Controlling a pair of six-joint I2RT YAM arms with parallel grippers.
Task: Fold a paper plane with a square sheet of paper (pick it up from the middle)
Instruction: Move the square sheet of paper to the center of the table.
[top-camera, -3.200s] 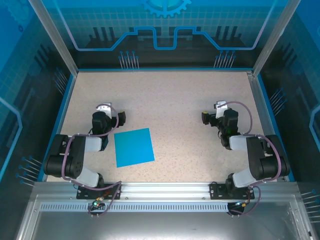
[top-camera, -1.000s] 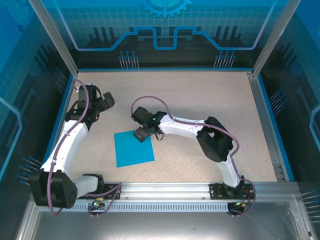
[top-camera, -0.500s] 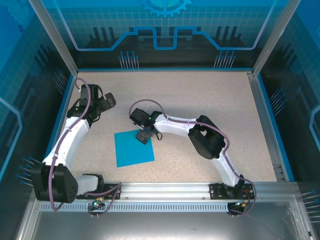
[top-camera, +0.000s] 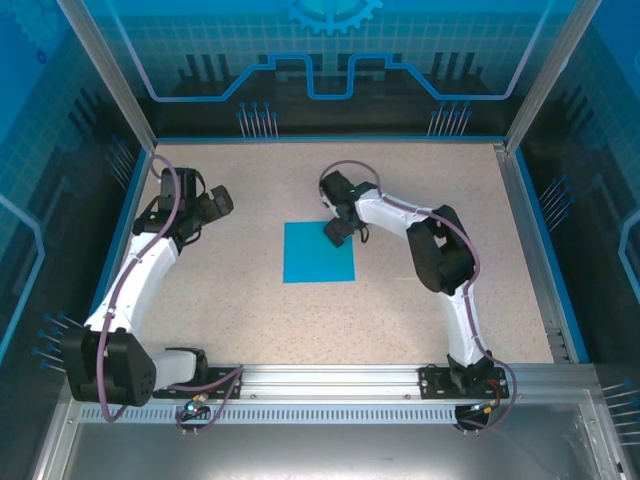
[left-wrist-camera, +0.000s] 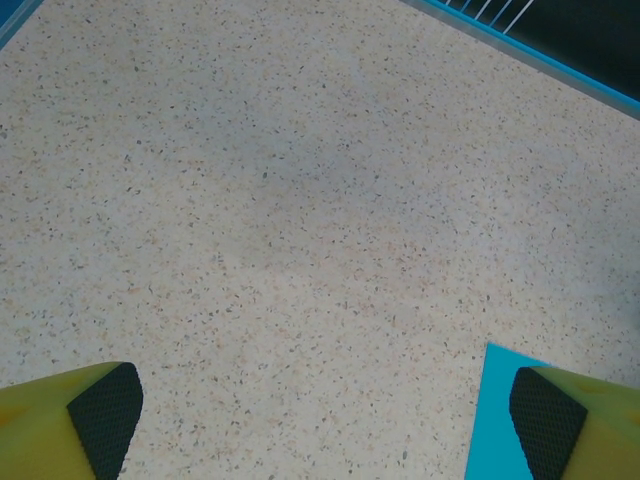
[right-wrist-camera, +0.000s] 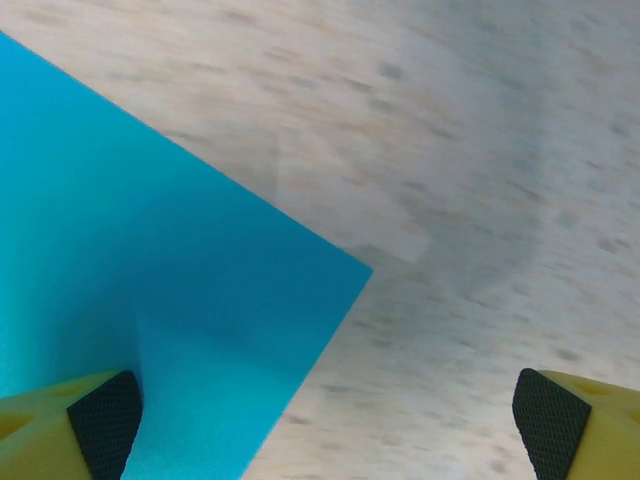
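Blue paper lies flat on the table; right claw, spread wide, is over its corner, not the middle; closing here could crumple it; left claw gapes, well apart.

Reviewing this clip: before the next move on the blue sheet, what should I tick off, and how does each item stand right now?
1. Square sheet of paper lies flat and unfolded: ok.
2. Sheet sits near the middle of the table, between both arms: ok.
3. Right end effector open: ok.
4. Right end effector over the sheet's middle for the pickup: not ok. It straddles the far right corner.
5. Right end effector touching the sheet: cannot tell.
6. Left end effector open and apart from the sheet: ok.
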